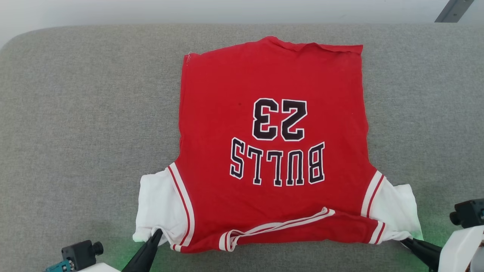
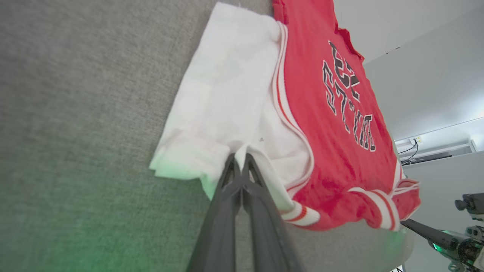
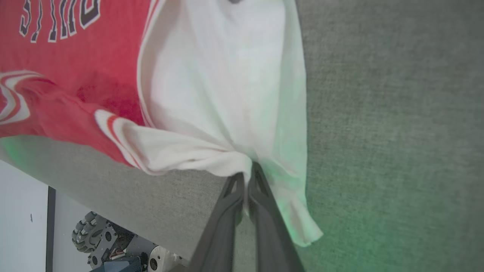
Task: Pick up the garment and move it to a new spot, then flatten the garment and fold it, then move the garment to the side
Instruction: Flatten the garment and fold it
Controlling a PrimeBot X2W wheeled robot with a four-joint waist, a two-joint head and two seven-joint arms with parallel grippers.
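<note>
- The garment (image 1: 272, 143) lies spread flat, front up, in the middle of the grey padded surface (image 1: 75, 113). Its neck edge is nearest the robot and its hem is at the far side, so the black-and-white lettering reads upside down in the head view.
- The neck trim is folded over on itself along the near edge, and the far hem is slightly rumpled.
- The left gripper (image 1: 157, 235) is at the near left corner. Its two dark fingers are clenched together on a pinch of the white sleeve on the robot's left (image 1: 159, 207), which rests on the padding.
- The right gripper (image 1: 406, 241) is at the near right corner. In its wrist view, its fingers are closed on a gathered fold of the white sleeve on the robot's right (image 1: 397, 207), with cloth drawn into creases toward the tips.
- In the head view the right fingertips are tucked under the sleeve edge and hard to make out. Both arms are cut off by the picture's bottom edge.
- A green glow tints the padding and the sleeve edges beside each gripper.
- Below the near edge of the padding, the right wrist view shows a wheel of the robot's base (image 3: 85, 236).
</note>
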